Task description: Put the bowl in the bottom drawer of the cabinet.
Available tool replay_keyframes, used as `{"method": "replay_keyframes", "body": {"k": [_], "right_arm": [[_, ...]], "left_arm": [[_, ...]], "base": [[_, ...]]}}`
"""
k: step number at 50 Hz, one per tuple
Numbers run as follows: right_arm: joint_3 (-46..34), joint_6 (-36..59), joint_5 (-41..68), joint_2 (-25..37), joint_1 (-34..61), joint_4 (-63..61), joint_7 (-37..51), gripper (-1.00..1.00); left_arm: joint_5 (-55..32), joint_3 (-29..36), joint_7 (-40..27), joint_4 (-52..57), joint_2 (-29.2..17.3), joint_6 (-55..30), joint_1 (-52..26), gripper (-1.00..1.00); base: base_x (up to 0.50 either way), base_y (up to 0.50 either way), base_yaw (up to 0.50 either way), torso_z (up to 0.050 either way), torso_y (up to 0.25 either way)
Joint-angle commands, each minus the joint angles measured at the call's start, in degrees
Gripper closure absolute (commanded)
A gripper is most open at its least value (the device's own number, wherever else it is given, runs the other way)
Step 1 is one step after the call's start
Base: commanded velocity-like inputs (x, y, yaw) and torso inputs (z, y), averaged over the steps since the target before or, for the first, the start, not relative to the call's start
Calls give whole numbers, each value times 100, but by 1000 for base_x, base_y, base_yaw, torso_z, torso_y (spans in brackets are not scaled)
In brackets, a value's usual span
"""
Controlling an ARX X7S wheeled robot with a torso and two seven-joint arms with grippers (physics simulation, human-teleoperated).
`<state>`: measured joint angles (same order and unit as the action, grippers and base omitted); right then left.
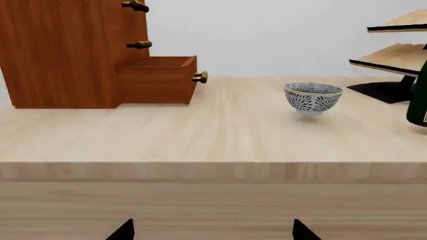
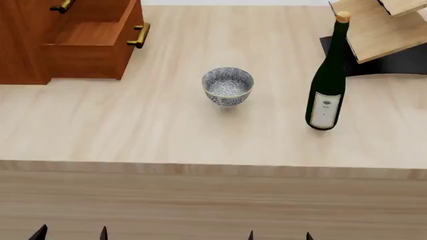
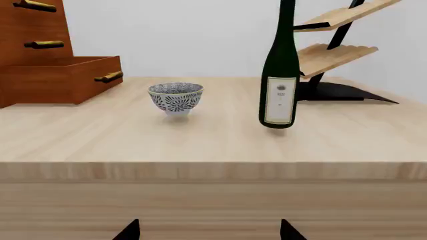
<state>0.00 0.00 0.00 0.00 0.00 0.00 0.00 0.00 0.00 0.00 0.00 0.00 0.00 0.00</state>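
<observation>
The bowl (image 2: pixel 227 86), white with a dense blue-grey pattern, stands upright in the middle of the pale wooden table (image 2: pixel 167 135); it also shows in the wrist views (image 1: pixel 313 98) (image 3: pixel 176 98). At the far left stands the reddish-brown cabinet (image 2: pixel 27 40), whose bottom drawer (image 2: pixel 90 47) is pulled out, its brass handle (image 2: pixel 139 35) facing the bowl. Both grippers hang below the table's front edge, well short of the bowl. The left gripper (image 2: pixel 70 234) and the right gripper (image 2: pixel 279 235) are open and hold nothing; only their dark fingertips show.
A dark green wine bottle (image 2: pixel 328 80) stands upright to the right of the bowl. Behind it, at the far right, is a pale wooden rack (image 2: pixel 380 30) on a black base. The table's front edge (image 2: pixel 213 170) lies between the grippers and the tabletop.
</observation>
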Motion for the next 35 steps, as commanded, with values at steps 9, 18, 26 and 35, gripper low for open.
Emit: {"method": "replay_keyframes", "body": {"k": [9,18,26,35], "right_arm": [[-249,39,178,217,-75,-136,265,-100],[-360,263,288,328,-109,-453,401,-100],[-450,453,290,401,-132,-724,543,-100],[-505,668,312,469,-89,-842,680,-100]], "left_arm": [[-55,269,-363,135,-204,-55,37,-100],[-213,340,-480,285,-327,-228,39,-100],[-316,370,-552,487,-423,-370,49,-100],[-394,432,-604,598,-506,-518,31,-100]], "base": [[0,0,0,0,0],[0,0,0,19,9],[0,0,0,50,27],[0,0,0,50,28]]}}
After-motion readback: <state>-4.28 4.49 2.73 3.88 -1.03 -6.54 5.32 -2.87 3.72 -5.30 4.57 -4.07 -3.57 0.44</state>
